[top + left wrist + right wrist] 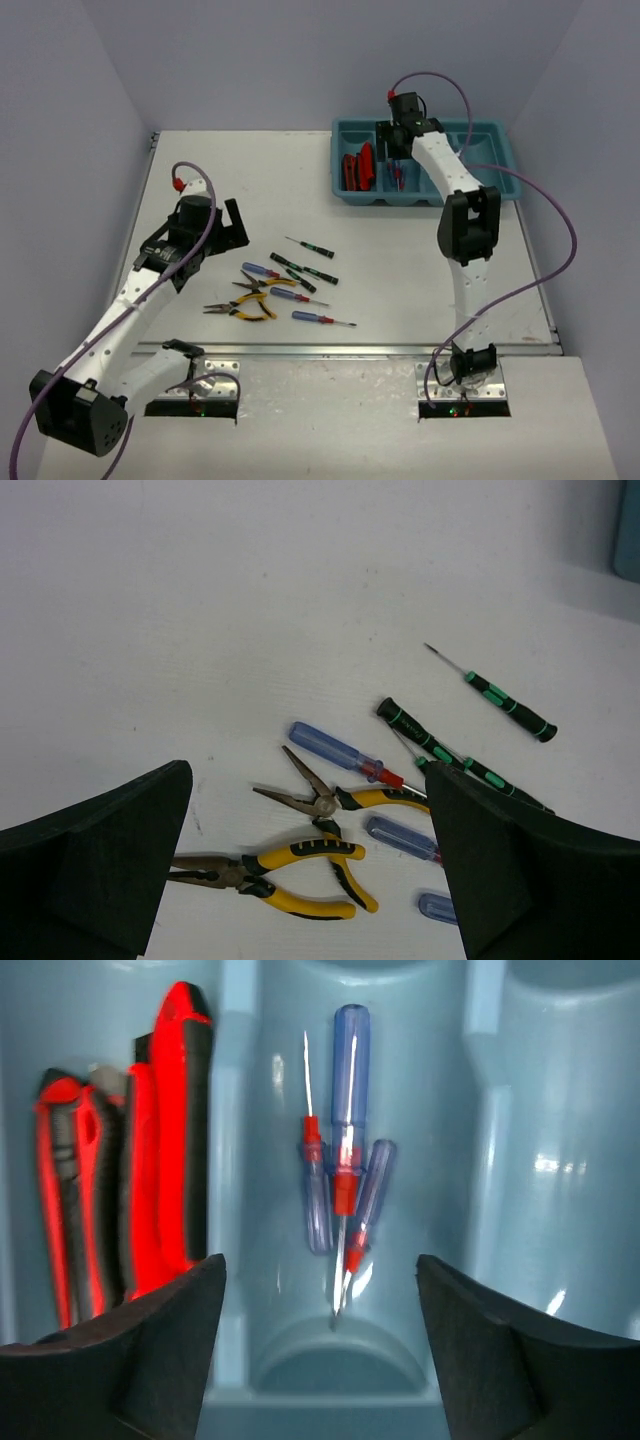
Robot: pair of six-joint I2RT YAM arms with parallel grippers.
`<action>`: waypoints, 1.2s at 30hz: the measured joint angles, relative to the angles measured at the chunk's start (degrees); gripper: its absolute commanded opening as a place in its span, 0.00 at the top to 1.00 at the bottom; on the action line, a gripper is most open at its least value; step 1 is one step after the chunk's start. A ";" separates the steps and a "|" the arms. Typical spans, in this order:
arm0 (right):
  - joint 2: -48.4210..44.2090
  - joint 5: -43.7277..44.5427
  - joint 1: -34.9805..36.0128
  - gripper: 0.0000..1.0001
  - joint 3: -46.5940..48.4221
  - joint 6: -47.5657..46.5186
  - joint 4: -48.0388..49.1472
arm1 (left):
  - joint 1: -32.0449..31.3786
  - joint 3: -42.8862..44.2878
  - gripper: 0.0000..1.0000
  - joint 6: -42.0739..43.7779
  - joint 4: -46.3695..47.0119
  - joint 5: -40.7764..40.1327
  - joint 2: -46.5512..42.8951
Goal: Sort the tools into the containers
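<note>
teal plastic walls stand close on both sides of the right jaws, which hang wide apart and empty just over the tray [490,128] at the far right of the desk [220,180]. a careless rise or swing from here could clip a divider and jolt the tray, which looks light. below them three blue-handled screwdrivers [345,1160] lie in the second compartment [420,1160] from the left, overlapping and not quite parallel, so their round handles may roll if knocked. the utility knives [170,1140], red and black, are packed on edge in the compartment to the left. the one to the right shows nothing in the part seen.

the bigger risk, i judge, lies under the left jaws, also wide and holding nothing, above the loose heap at the middle of the desk. two yellow-handled pliers [300,870] lie touching with handles splayed, and one blue screwdriver's shaft runs right against the upper pair. a pinch on one could drag its neighbour or take two kinds at once. a grip on a single plier handle would let the tool swing. the black-and-green screwdrivers [505,705] are slim and round, three close together and one apart, and may slip or roll out of a closing pinch. more blue-handled ones lie beside the pliers.
</note>
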 measured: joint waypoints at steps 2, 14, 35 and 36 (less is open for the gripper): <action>-2.59 -0.76 0.03 0.20 -0.83 0.21 -0.76 | 0.00 0.33 0.00 -0.37 -0.45 0.81 3.17; -56.55 -11.51 5.02 0.14 -55.64 7.06 14.09 | -0.38 5.17 0.06 -14.30 1.97 2.19 19.72; -61.49 -14.70 5.11 0.13 -73.59 8.26 20.49 | 8.26 2.41 0.00 -28.60 -2.21 -0.68 13.48; -61.53 -14.69 5.11 0.13 -73.69 8.25 20.76 | 8.04 2.47 0.00 -29.81 -2.79 0.26 14.36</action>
